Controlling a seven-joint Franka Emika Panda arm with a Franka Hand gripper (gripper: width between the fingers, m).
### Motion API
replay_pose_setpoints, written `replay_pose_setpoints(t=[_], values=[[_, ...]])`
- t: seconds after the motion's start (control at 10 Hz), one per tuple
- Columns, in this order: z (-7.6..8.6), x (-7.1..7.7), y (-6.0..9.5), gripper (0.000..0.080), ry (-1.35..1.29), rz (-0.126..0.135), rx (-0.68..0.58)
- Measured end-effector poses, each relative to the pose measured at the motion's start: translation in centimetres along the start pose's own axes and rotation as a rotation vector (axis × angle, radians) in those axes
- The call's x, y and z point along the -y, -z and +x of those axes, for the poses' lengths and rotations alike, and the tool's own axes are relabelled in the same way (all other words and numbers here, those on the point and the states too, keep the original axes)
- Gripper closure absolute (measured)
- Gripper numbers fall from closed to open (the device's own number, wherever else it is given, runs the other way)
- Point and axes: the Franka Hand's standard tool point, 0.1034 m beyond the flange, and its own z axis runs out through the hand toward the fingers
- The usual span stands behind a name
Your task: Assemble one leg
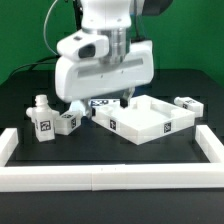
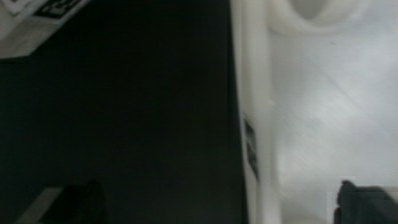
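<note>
The large white tray-like part (image 1: 146, 116) lies on the black table right of centre. My gripper (image 1: 124, 97) hangs over its back left corner. In the wrist view the gripper (image 2: 222, 205) is open; its dark fingertips (image 2: 368, 200) stand on either side of the tray's edge (image 2: 251, 120), one over the black table and one over the white tray face with a corner hole (image 2: 324, 10). Nothing is held. Small white tagged legs lie on the table: two at the exterior view's left (image 1: 40, 118) (image 1: 66, 122), one at the right (image 1: 187, 103).
Another tagged white piece (image 1: 100, 103) lies just behind the tray's left corner, close to the gripper; it also shows in the wrist view (image 2: 36, 25). A low white wall (image 1: 100, 178) borders the table at the front and both sides.
</note>
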Motion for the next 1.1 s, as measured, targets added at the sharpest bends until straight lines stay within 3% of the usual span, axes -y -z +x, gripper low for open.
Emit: replay_pose_setpoints(t=[0.2, 0.3, 0.5, 0.7, 0.8, 0.9, 1.0, 1.1], values=[[0.0, 1.6, -1.9, 0.015, -0.028, -0.004, -0.023], [-0.1, 2.7, -2.2, 0.015, -0.001, 0.004, -0.017], [-0.2, 2.4, -1.7, 0.015, 0.019, -0.001, -0.023], [-0.2, 2.5, -1.8, 0.0417, 0.02, 0.0, -0.021], [-0.2, 2.5, -1.8, 0.0417, 0.02, 0.0, -0.021], [-0.2, 2.3, -1.6, 0.0579, 0.007, -0.001, -0.023], [-0.3, 1.6, -0.1, 0.0579, -0.076, -0.01, -0.032], [-0.6, 1.1, 1.0, 0.0735, -0.173, -0.012, -0.031]])
